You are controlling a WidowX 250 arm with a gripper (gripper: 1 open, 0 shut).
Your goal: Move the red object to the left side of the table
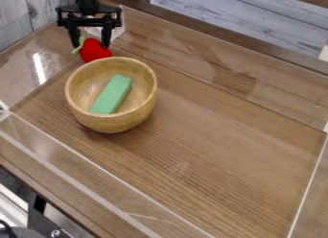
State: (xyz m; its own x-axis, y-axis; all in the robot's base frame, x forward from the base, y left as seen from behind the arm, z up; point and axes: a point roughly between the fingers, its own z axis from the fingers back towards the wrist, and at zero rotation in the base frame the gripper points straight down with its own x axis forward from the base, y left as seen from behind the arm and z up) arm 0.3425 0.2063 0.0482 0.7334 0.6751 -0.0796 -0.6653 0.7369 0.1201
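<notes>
The red object (92, 51), a small glossy toy fruit, rests on the table (224, 127) at the far left, just behind the wooden bowl. Directly above it hangs my black gripper (92, 35), its jaws spread wide to either side of the fruit's top. The fingers are clear of the fruit and hold nothing.
A round wooden bowl (77, 81) with a green rectangular block (111, 93) lying in it stands right in front of the red object. Low clear acrylic walls (153, 199) border the tabletop. The wall's far left corner is close behind the gripper.
</notes>
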